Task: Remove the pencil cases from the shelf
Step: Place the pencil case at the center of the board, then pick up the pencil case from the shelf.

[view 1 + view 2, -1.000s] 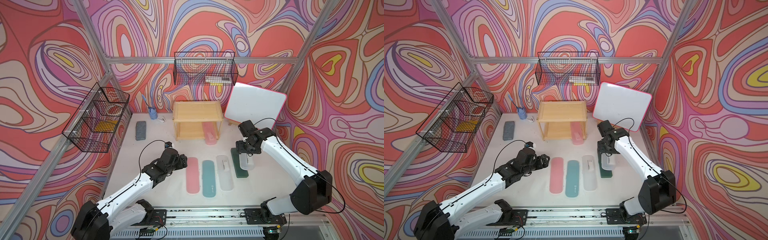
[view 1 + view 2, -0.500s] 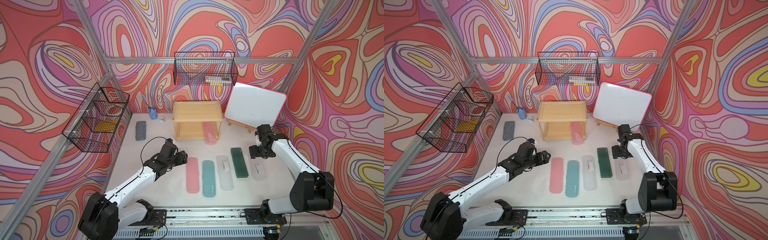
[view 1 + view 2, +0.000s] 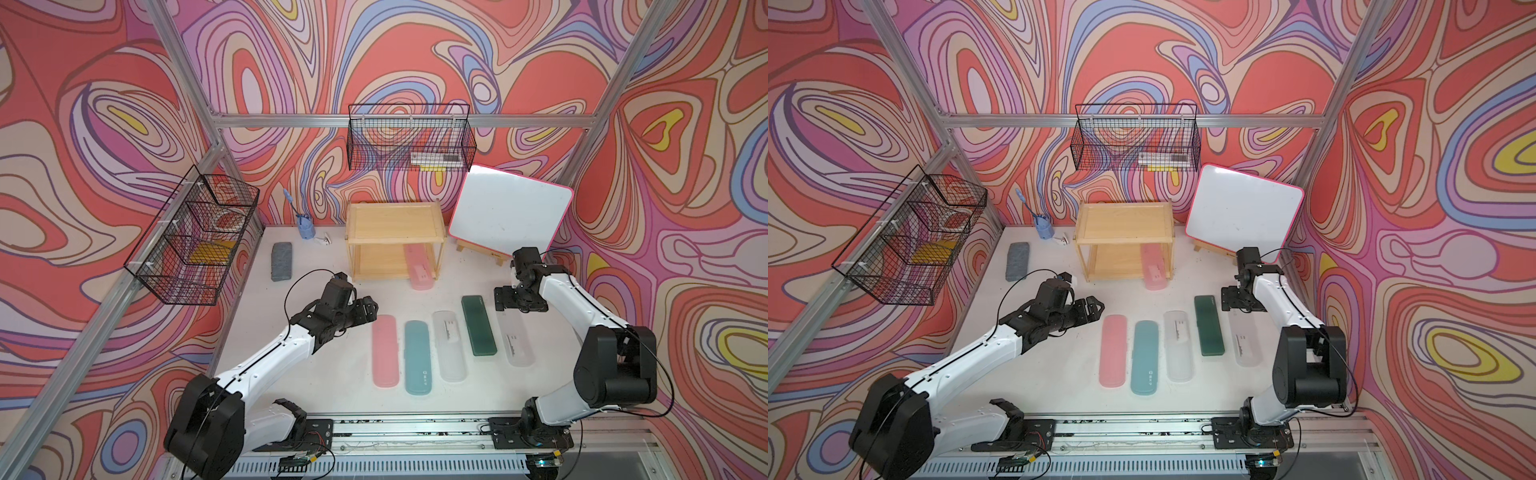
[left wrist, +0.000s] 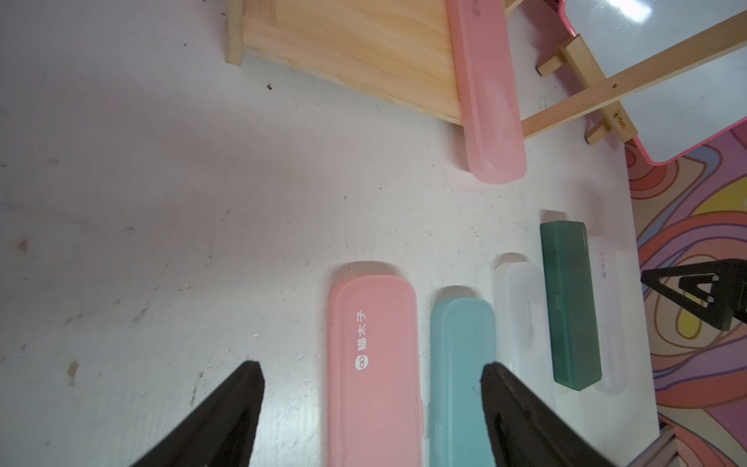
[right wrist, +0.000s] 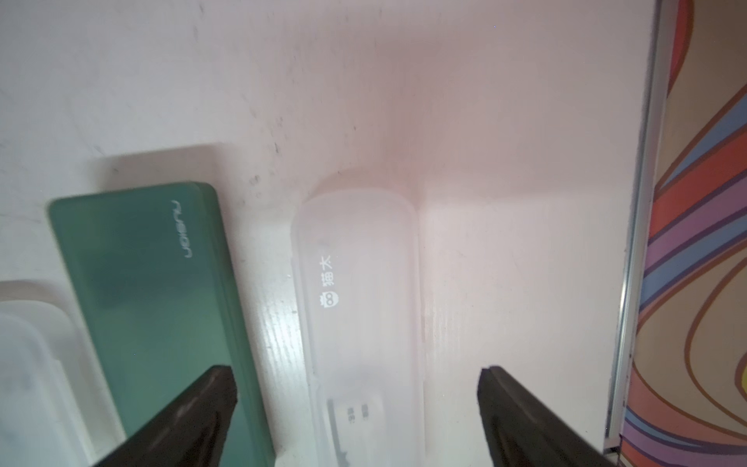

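- White tabletop (image 3: 332, 386) between swirl-patterned walls carries the wooden shelf (image 3: 394, 220) at the back. One pink pencil case (image 3: 417, 266) lies on its lower tier, with its near end poking out past the front edge.
- Five others lie flat in a row in front: pink case (image 3: 385, 351), teal case (image 3: 417, 357), clear case (image 3: 449, 347), dark green case (image 3: 478, 325) and outer clear case (image 3: 514, 343).
- A second ago the right gripper (image 3: 519, 305) carried that outer clear case above the dark green one. Now the case rests on the table just beside the dark green case, with a narrow gap between them.
- The right arm has drawn back toward the whiteboard easel (image 3: 509, 208), with its wrist turned down over the far end of the outer clear case.
- Its fingers (image 5: 525, 412) stand spread wider than the case below and grip nothing.
- The left arm stretches low across the table, slightly nearer the shelf than before. The left gripper (image 3: 369, 307) hovers by the far end of the pink case.
- Its fingers (image 4: 226, 412) are also well apart and empty.
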Robot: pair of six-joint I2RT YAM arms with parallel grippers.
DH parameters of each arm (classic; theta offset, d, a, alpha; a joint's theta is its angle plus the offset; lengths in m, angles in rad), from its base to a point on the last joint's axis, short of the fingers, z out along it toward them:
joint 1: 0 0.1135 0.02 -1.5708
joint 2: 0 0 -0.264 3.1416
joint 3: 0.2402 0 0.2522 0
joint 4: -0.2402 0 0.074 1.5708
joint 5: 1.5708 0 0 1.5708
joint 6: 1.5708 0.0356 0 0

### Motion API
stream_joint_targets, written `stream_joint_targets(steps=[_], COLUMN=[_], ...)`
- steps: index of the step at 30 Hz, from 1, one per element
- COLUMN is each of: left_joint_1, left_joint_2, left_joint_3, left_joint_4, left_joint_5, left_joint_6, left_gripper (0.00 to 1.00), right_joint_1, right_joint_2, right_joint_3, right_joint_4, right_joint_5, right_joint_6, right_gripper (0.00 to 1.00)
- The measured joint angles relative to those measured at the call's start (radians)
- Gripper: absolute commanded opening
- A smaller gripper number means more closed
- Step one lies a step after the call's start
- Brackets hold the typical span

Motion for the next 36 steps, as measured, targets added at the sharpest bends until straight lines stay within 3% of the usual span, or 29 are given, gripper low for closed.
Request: stream_joint_targets(steps=[8, 13, 19, 30, 36], left_joint_1=[-0.023, -0.077, -0.089, -0.091, -0.1], left_joint_2=[0.29, 0.469, 0.624, 0.79, 0.85], left_joint_3=[0.104, 0.252, 0.327, 0.443, 0.511], left_joint_4=[0.315, 0.382, 0.482, 0.521, 0.53], left_joint_5=[0.235, 0.249, 0.255, 0.233, 0.224], left_joint_6=[-0.21, -0.281, -0.357, -0.408, -0.426], left_gripper=[0.91, 0.92, 0.92, 0.92, 0.81], right_joint_1=[0.0, 0.0, 0.0, 0.0, 0.0], right_joint_2=[-0.199, -0.206, -0.228, -0.237, -0.238], right_joint_3=[0.028, 0.063, 0.064, 0.07, 0.07], right_joint_4=[0.124, 0.138, 0.144, 0.145, 0.145], right_joint_5=[-0.201, -0.258, -0.287, -0.312, -0.315], right_joint_6=[0.169, 0.206, 0.216, 0.212, 0.204], right_gripper=[0.98, 0.98, 0.98, 0.98, 0.98])
